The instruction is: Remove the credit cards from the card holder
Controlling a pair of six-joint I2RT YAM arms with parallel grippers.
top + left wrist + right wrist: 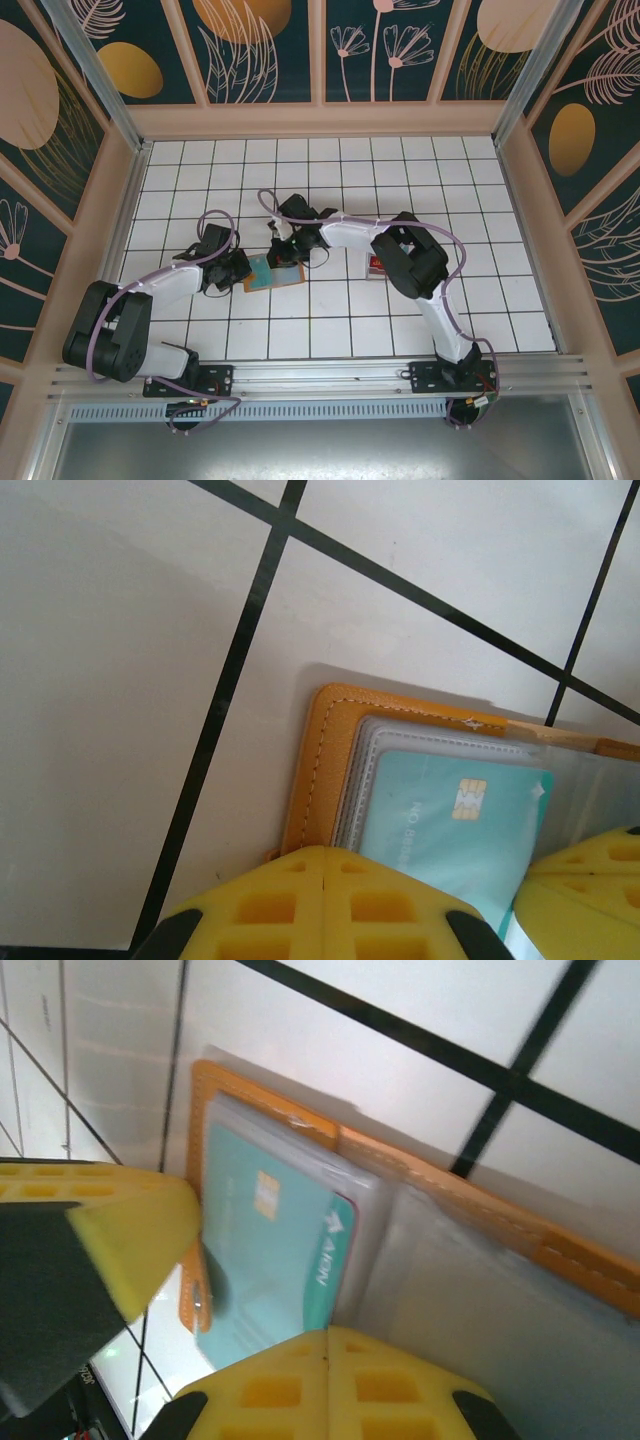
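The card holder [272,273] lies open on the white tiles, tan-orange outside with clear pockets inside. A teal credit card [450,820] with a gold chip sits in its left panel's pocket. My left gripper [238,272] is shut, its yellow fingertips [300,875] pressed together at the holder's [325,760] near left edge. My right gripper [289,252] is also shut, its tip [327,1335] at the teal card's [265,1260] lower right corner, near the fold of the holder [270,1110]. I cannot tell whether it pinches the card. The right panel's pocket looks clear.
A small red object [377,265] lies on the tiles right of the holder, partly behind the right arm. The left gripper's yellow finger [120,1225] crowds the holder's left side. Tiled table stretches around, walled by a wooden frame [320,120].
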